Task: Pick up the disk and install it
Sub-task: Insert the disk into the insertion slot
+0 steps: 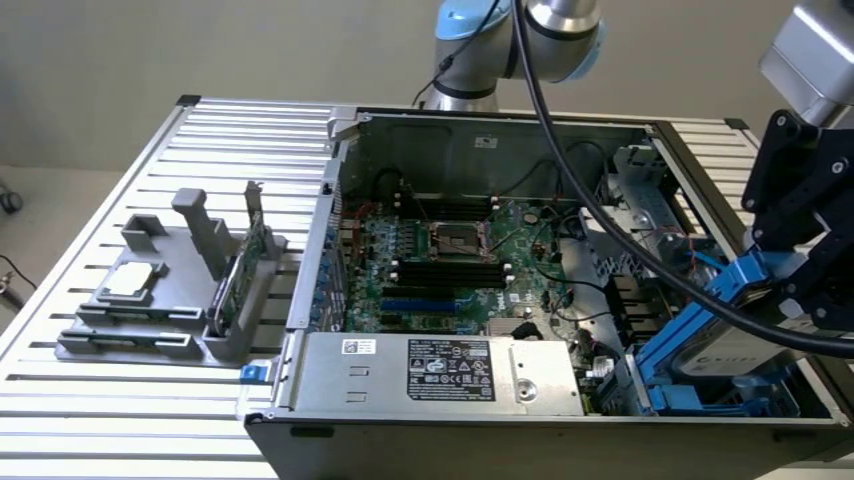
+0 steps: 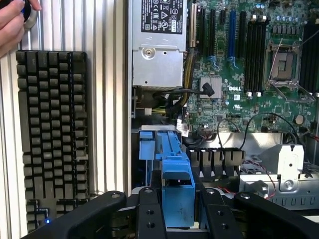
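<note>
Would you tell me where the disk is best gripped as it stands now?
Probably its upper end, across the blue side rails, from above: the disk stands tilted on edge inside the computer case, leaving only that end free.

The arm [image 1: 514,35] was seen at the top of the exterior view, and its silver wrist link [image 1: 817,45] was placed at that view's upper right, with the black gripper [image 1: 787,295] pointed downward beneath it. The gripper's fingers [image 2: 149,214] were closed against the blue side rails of the disk [image 1: 714,350], which was gripped at a tilt between them.
</note>
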